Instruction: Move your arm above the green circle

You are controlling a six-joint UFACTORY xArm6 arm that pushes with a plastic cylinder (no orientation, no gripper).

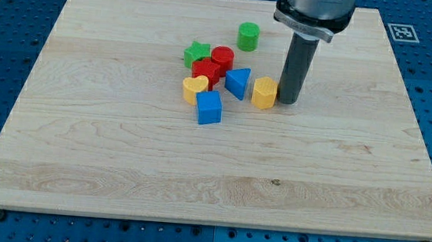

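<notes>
The green circle (248,36) stands alone on the wooden board (121,152), near the view's top centre. My tip (288,101) rests on the board below and to the right of it, right beside the yellow hexagon (264,92), touching or nearly touching that block's right side. The rod rises from the tip to the arm's head at the view's top edge.
A cluster lies left of my tip: a green star (196,54), a red cylinder (222,58), a red block (206,71), a blue triangle (237,82), a yellow heart (194,88) and a blue cube (209,107). A printed marker (402,32) sits at the board's top right corner.
</notes>
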